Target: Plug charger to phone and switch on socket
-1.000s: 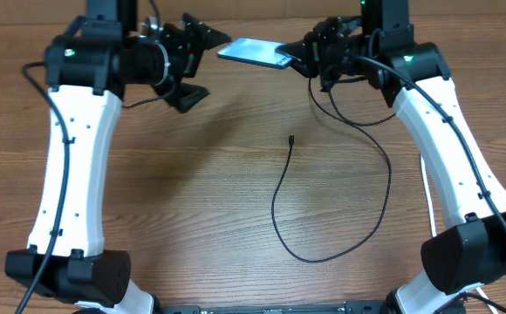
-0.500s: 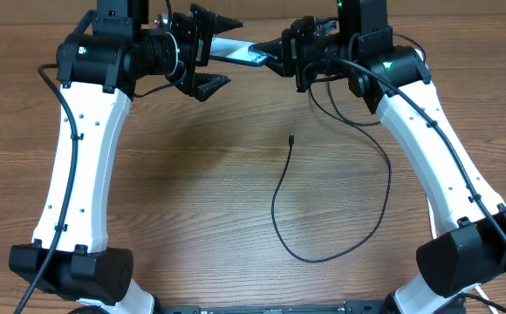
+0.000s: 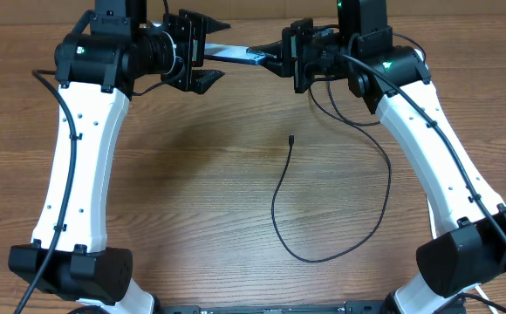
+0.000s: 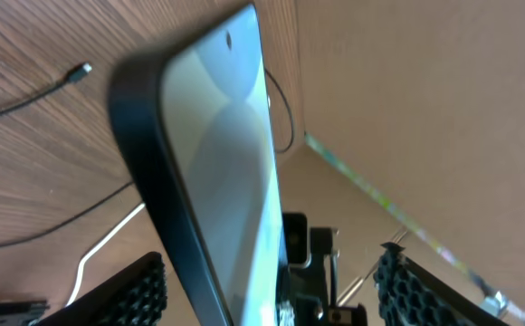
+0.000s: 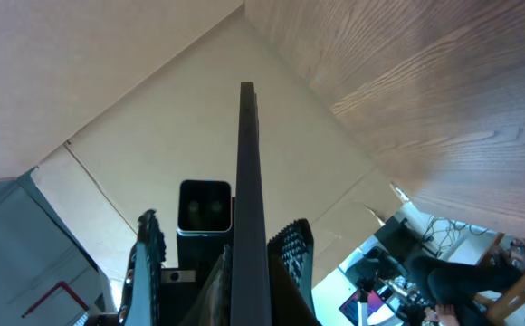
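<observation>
Phone (image 3: 235,53) hangs at top centre, clenched edge-on in the right gripper (image 3: 281,58); the left gripper (image 3: 208,54) straddles it, released. Uneven closing could twist it loose; charger (image 3: 274,205) lies mid-frame on the desk (image 3: 166,192).

One phone (image 3: 235,53), one charger (image 3: 274,202) and one desk (image 3: 192,174). Two arms: one left arm (image 3: 78,166), one right arm (image 3: 436,148). Two grippers: one left gripper (image 3: 208,51), one right gripper (image 3: 284,55), both far.
</observation>
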Robot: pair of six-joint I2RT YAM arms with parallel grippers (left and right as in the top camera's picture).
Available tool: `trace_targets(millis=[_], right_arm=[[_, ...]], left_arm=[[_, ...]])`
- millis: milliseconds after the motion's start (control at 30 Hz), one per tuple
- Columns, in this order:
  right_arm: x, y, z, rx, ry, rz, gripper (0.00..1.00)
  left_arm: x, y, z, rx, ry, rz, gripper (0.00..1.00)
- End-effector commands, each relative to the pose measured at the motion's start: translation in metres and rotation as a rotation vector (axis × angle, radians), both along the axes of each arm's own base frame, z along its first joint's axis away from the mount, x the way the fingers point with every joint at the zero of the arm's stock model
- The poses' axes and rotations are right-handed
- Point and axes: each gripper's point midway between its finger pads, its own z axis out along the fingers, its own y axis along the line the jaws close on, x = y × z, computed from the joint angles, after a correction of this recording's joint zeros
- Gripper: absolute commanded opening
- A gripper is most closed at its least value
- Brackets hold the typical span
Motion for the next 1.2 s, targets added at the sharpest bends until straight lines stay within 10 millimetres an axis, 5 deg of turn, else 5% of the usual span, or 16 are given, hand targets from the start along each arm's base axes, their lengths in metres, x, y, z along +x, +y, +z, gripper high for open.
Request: trace_targets(millis=[0, 733, 900, 1000, 1167], right_arm=[[-0.013, 0.006, 0.034, 0.047, -0.056, 0.032, 0.04], [-0.02, 0.024, 0.031, 0.03, -0.04, 0.025, 0.04], [-0.021, 0.025, 0.032, 0.035, -0.041, 0.034, 0.04], [-0.022, 0.026, 0.033, 0.038, -0.043, 0.039, 0.04], [-0.026, 0.031, 0.033, 0.034, -0.058, 0.057, 0.41]], left_arm=[[0.009, 0.01, -0.009, 0.019, 0.04, 0.088, 0.66], [0.009, 0.011, -0.009, 0.015, 0.048, 0.098, 0.39], [0.009, 0.011, -0.009, 0.014, 0.048, 0.098, 0.27], [0.009, 0.011, -0.009, 0.014, 0.048, 0.098, 0.11], [0.009, 0.011, -0.009, 0.014, 0.048, 0.098, 0.04]])
